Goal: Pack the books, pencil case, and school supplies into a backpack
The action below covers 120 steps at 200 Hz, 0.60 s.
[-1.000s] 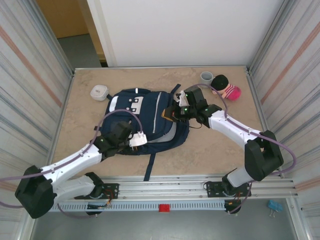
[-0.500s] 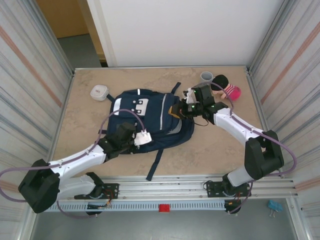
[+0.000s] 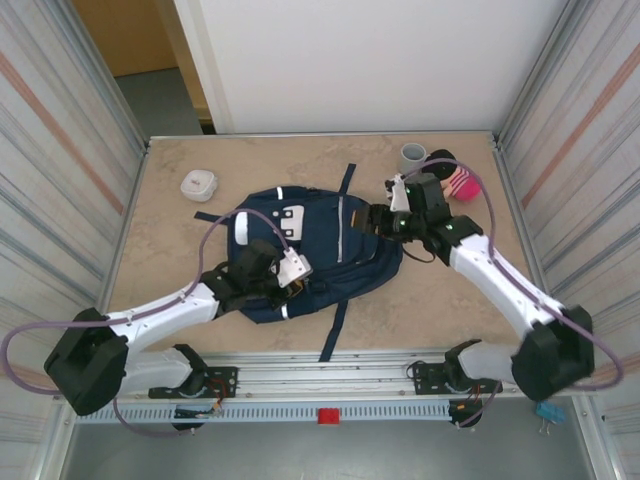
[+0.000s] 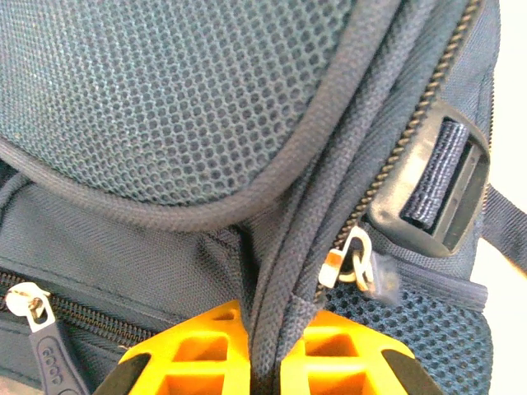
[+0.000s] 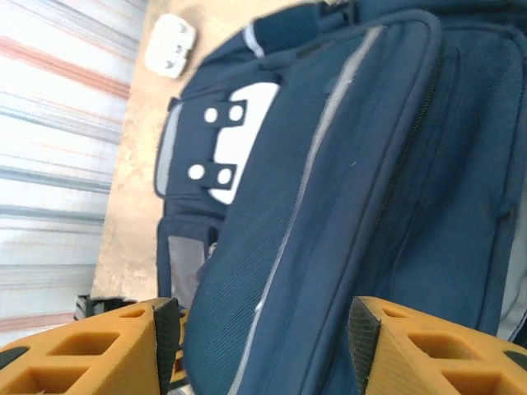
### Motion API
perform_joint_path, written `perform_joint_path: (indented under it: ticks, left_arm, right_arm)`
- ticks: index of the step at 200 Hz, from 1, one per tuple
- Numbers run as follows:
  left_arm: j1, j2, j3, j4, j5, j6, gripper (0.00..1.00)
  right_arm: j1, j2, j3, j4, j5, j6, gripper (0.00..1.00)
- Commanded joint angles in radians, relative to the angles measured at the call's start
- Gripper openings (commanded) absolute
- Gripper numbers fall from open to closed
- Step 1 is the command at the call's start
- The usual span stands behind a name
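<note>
The backpack (image 3: 330, 250) lies flat at the middle of the table (image 3: 165, 255) in the top view, front pocket up, its white patches (image 3: 285, 215) toward the upper left of the bag. Against the frame a second ago it sits further right, and it has turned: the upper strap (image 3: 346, 185) now points straight up the frame, and the lower strap (image 3: 331, 338) trails down and to the right of where it lay.

The left gripper (image 3: 298, 268) is on the bag's lower left corner. In the left wrist view its orange fingers (image 4: 198, 362) are pressed tight together on a piped seam of the navy fabric, with a metal zip pull (image 4: 350, 259) and a dark buckle (image 4: 440, 185) just to the right. The left arm reaches from the lower left of the frame, stretched further right than before.

The right gripper (image 3: 378, 220) is at the bag's upper right edge, a little further right than a second ago. In the right wrist view its fingers (image 5: 82, 346) stand well apart with the bag's front beyond them. Its elbow has swung out to the lower right.

A rounded white box (image 3: 198, 184) and a grey cup (image 3: 413, 155) sit where they were.
</note>
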Motion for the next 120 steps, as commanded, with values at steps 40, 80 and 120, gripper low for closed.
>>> perform_joint_path:
  ticks: [40,80,120]
  left_arm:
    - [0.034,0.000,0.060,0.046,0.285,-0.149,0.00]
    - [0.082,-0.005,0.071,0.028,0.422,-0.153,0.00]
    - [0.098,-0.003,0.081,0.017,0.480,-0.166,0.00]
  right_arm:
    - [0.352,-0.238,-0.151,-0.021,0.284,0.040,0.56]
    - [0.461,-0.141,-0.240,0.215,0.211,0.072,0.56]
    - [0.523,0.013,-0.164,0.227,0.181,-0.030,0.54]
